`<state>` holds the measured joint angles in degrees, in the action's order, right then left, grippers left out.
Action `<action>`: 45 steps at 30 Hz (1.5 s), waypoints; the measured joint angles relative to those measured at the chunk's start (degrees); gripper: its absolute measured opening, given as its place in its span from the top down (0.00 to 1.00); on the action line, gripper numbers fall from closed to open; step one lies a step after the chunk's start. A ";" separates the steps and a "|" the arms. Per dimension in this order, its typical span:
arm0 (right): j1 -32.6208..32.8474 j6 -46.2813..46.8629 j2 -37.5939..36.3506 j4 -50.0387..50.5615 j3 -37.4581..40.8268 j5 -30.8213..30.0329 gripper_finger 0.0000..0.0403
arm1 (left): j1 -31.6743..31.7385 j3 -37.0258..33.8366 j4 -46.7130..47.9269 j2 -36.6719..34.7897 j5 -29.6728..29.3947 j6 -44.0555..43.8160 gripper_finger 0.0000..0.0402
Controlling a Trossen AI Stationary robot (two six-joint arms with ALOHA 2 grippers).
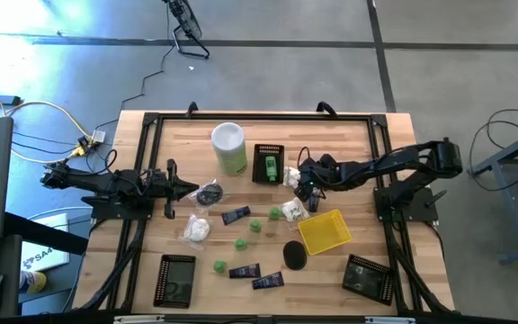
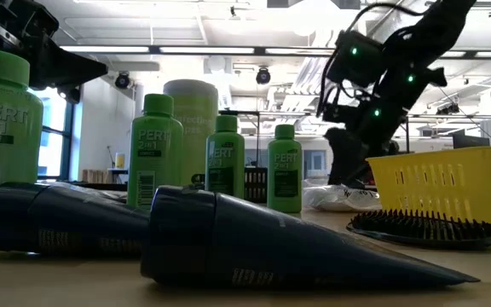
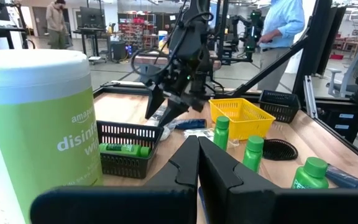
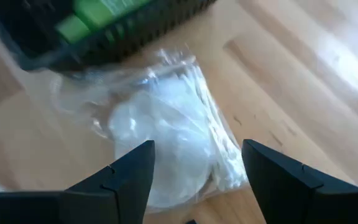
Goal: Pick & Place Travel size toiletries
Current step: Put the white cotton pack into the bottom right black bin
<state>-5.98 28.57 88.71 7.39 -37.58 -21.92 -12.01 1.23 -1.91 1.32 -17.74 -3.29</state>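
Note:
The travel size toiletries lie scattered on the wooden table: navy tubes [image 1: 236, 216], small green bottles [image 1: 240, 243], white soft packets [image 1: 196, 229] and a dark round piece [image 1: 295, 254]. My right gripper [image 4: 194, 180] is open and slants down over a white packet in clear wrap [image 4: 166, 143]. That packet lies flat on the table beside a black mesh basket [image 1: 269, 164] with a green bottle in it. The fingers stand above the packet, one to each side, without touching it. My left gripper [image 3: 197, 140] waits shut at the table's left side [image 1: 187, 189].
A tall white-and-green canister [image 1: 228, 147] stands at the far middle. A yellow mesh basket [image 1: 324, 232] sits to the right of centre. Two more black baskets [image 1: 176, 279] [image 1: 370, 277] sit near the front edge. A person [image 3: 281, 25] stands beyond the table.

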 joint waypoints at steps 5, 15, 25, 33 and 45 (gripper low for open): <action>-0.07 -0.21 1.39 -0.63 0.00 0.86 0.49 | 0.00 0.00 0.05 0.00 0.02 0.00 0.99; -0.04 -0.28 1.39 -0.81 0.00 1.08 0.78 | 0.00 0.00 0.13 0.00 0.02 0.00 0.99; 0.21 -0.32 1.39 -0.82 0.00 1.27 0.98 | 0.00 0.02 0.20 0.02 0.04 0.00 0.99; 2.20 -0.37 -3.99 2.08 0.04 -1.36 0.99 | 0.01 0.02 0.20 0.00 0.06 0.00 0.99; 7.30 -0.45 -19.68 5.40 0.11 -13.65 0.99 | 0.00 0.00 0.02 0.00 0.06 0.00 0.99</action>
<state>1.32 28.12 69.04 12.79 -37.47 -35.57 -12.01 1.23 -1.89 1.32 -17.67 -3.29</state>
